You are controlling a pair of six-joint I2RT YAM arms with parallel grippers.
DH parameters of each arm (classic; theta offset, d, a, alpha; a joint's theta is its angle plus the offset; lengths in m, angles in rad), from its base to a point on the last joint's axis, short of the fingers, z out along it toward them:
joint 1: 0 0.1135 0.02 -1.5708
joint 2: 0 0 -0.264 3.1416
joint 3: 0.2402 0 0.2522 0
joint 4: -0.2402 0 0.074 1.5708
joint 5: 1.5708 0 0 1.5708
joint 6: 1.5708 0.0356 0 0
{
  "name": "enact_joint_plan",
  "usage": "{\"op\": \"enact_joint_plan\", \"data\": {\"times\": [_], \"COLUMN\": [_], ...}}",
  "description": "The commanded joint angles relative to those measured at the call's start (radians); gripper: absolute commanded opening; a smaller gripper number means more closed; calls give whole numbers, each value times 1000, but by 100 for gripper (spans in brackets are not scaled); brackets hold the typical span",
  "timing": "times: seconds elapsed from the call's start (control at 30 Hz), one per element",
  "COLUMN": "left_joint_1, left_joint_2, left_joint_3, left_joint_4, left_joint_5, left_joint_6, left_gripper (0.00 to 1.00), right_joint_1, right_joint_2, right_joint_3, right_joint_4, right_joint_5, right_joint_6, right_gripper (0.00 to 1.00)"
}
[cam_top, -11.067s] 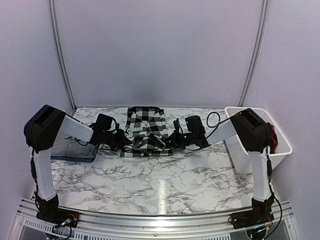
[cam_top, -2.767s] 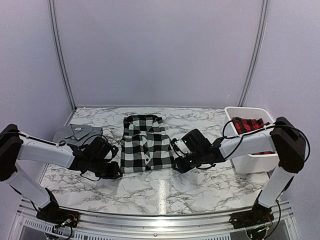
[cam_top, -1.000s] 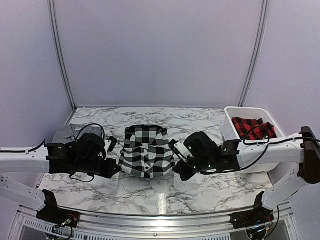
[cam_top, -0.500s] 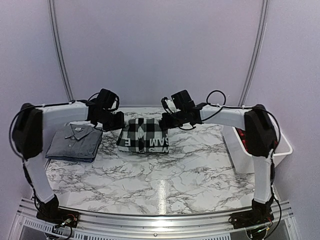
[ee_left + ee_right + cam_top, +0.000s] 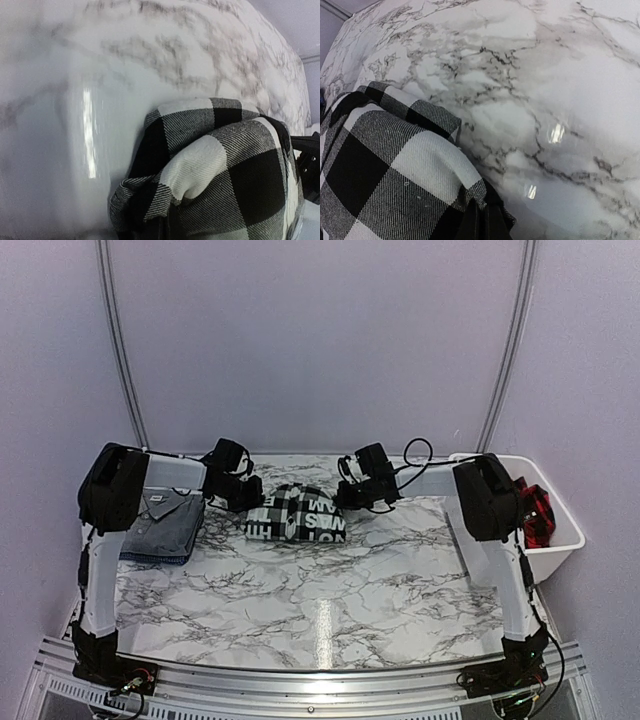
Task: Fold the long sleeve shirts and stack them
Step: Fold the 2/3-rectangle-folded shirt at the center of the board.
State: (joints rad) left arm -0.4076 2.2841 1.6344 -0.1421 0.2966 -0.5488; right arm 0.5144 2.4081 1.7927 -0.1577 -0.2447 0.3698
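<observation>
Since the left gripper and right gripper, whose hold I cannot tell, flank the humped black-and-white checked flannel shirt mid-frame, an uneven release could spring its fold open.

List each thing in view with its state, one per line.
black-and-white checked shirt: folded over, bunched, lettering facing up.
grey shirt: folded flat.
bin: upright.
red-and-black shirt: crumpled inside the bin.
left gripper: against the black-and-white checked shirt, jaws hidden.
right gripper: same.
</observation>
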Motion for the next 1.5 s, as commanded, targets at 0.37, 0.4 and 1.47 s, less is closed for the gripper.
{"op": "enact_joint_plan", "data": {"times": [0.37,0.4,1.47], "left_joint_1": [-186,-186,-23], "left_joint_2": [-729,-745,-538], "left_joint_3": [-779,-777,-315], "left_joint_4": [215,201,-85], "left_joint_5": [-122,-133,-117], "left_joint_6": [-183,-176,49], "left_gripper": [0,0,67], "right_joint_1": [157,156,125], "right_joint_2": [-558,-572,-417], "right_joint_3": [-595,-590,-172], "right_joint_4": [-17,-21,-198], "right_joint_5": [125,143,208], "right_joint_6": [6,5,-106], "right_gripper": [0,0,35]}}
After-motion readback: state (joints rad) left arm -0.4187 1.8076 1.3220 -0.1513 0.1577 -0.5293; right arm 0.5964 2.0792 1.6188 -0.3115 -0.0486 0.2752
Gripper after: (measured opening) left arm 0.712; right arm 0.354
